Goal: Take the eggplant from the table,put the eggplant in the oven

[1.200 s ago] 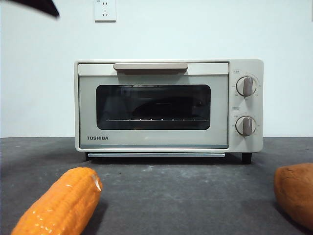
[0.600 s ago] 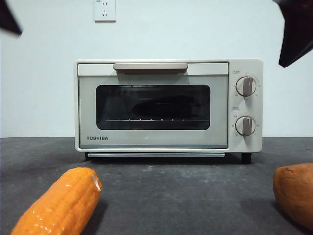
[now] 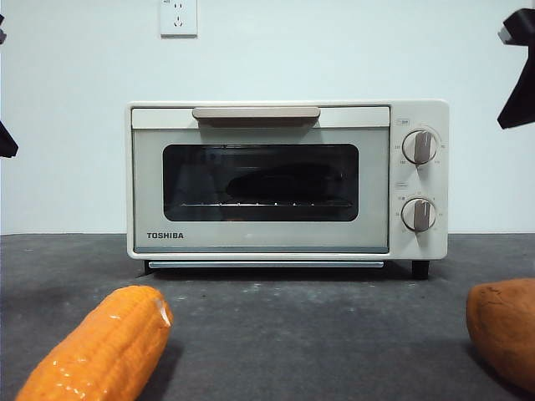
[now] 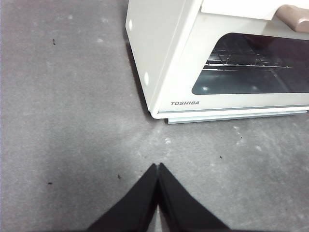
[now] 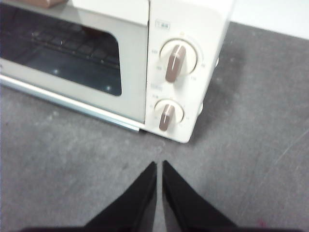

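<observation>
The cream-white oven point(image 3: 288, 180) stands at the back of the table point(image 3: 318, 334) with its glass door closed. Through the glass a dark elongated shape, the eggplant point(image 3: 284, 180), lies on the wire rack. My left gripper point(image 4: 158, 165) is shut and empty, hanging over bare table off the oven's point(image 4: 164, 72) left front corner. The right gripper point(image 5: 159, 163) hovers, shut and empty, in front of the oven's two knobs point(image 5: 175, 63). In the front view the arms show only as black tips at the left edge point(image 3: 7, 140) and the upper right point(image 3: 520, 75).
An orange corn cob point(image 3: 100, 351) lies at the front left and a brown-orange sweet potato point(image 3: 506, 330) at the front right edge. A wall socket point(image 3: 178, 17) sits above the oven.
The black tip on the left has slid down the left edge. The arm at the upper right has drawn back toward the right edge. Oven, corn and sweet potato have not moved.
</observation>
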You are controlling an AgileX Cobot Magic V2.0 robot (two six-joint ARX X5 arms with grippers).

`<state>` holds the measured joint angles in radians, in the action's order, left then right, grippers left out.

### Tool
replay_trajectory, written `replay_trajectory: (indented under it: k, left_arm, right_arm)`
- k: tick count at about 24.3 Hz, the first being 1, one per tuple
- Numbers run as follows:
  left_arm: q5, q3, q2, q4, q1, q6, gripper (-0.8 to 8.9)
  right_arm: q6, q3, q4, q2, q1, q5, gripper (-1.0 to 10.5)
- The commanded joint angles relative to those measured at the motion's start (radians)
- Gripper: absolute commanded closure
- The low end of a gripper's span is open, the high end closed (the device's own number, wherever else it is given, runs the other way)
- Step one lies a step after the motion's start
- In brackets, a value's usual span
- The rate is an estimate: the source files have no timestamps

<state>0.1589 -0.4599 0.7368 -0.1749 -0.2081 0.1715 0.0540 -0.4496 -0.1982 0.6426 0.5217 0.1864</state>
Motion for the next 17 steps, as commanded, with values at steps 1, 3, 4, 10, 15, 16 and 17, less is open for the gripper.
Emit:
replay_trajectory:
  k: [1, 3, 4, 10, 15, 16, 17]
  left_arm:
    - [-0.002, -0.003, 0.002, 0.018, -0.005, 0.005, 8.08]
    - [-0.002, -0.003, 0.002, 0.019, -0.005, 0.005, 8.08]
    - [-0.002, -0.003, 0.002, 0.019, -0.005, 0.005, 8.08]
    - [-0.002, -0.003, 0.002, 0.018, -0.005, 0.005, 8.08]
    - [-0.003, -0.003, -0.031, 0.009, -0.007, 0.005, 8.08]
    - [-0.003, -0.003, -0.05, 0.01, -0.007, 0.003, 8.08]
    - [-0.003, -0.003, -0.075, 0.006, -0.008, 0.001, 8.08]
  right_arm:
    - [0.013, -0.005, 0.028, 0.001, 0.005, 0.004, 9.4]
    - [0.013, -0.005, 0.043, 0.001, 0.005, 0.004, 9.4]
    - [0.013, -0.005, 0.048, 0.001, 0.005, 0.004, 9.4]
    - [0.013, -0.005, 0.048, 0.001, 0.005, 0.004, 9.4]
    - [0.013, -0.005, 0.048, 0.001, 0.005, 0.004, 9.4]
    - [0.013, -0.005, 0.048, 0.001, 0.005, 0.004, 9.4]
    - [0.013, -0.005, 0.048, 0.001, 0.005, 0.004, 9.4]
